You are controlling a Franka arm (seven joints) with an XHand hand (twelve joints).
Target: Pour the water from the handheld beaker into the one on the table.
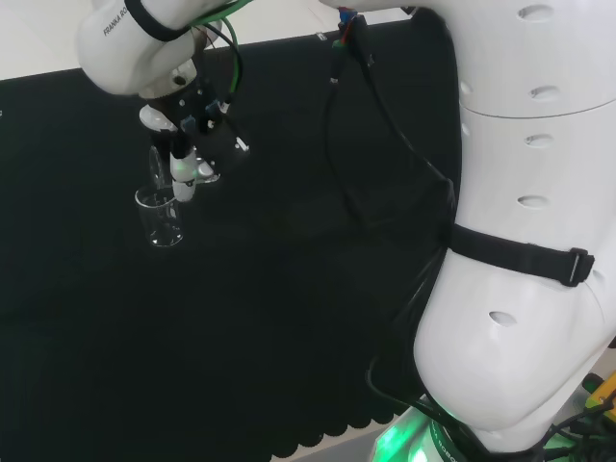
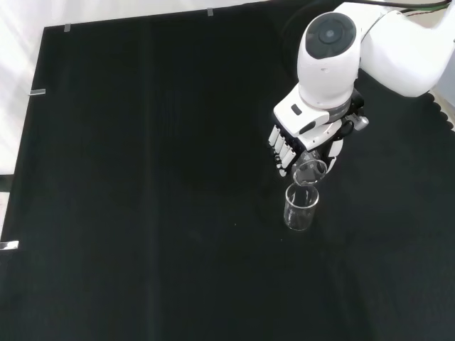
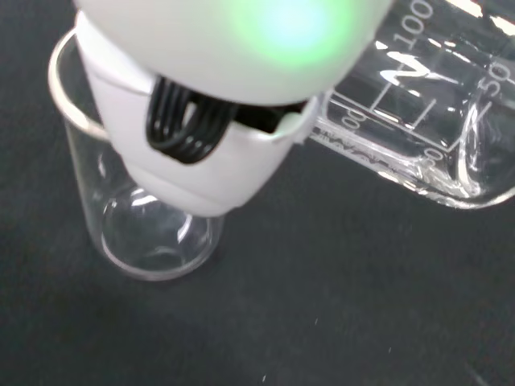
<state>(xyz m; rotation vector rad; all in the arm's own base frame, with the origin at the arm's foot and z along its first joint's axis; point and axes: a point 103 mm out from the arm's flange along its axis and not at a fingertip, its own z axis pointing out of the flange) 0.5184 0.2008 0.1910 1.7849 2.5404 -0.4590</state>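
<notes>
My hand (image 2: pixel 307 138) is curled round the handheld beaker (image 2: pixel 310 171), grasping it by the wall and holding it tipped well over, its mouth just above the rim of the table beaker (image 2: pixel 301 207). In the front view the two overlap, the held one a little farther off and higher; in the head view the table beaker (image 1: pixel 160 217) stands upright on the black cloth (image 1: pixel 289 318) just below the fingers (image 1: pixel 183 178). From the wrist, the held beaker (image 3: pixel 418 137) lies close to horizontal, its printed scale showing, and the table beaker (image 3: pixel 153 233) sits beneath a white part of the hand (image 3: pixel 201 161).

I judge both to be light, rigid, smooth and breakable clear ware, so I would keep my hold on the mid wall, clear of the lip. I cannot tell whether water is running or how much either holds.

I count 2 beakers: 1 in hand, 1 on the cloth.
</notes>
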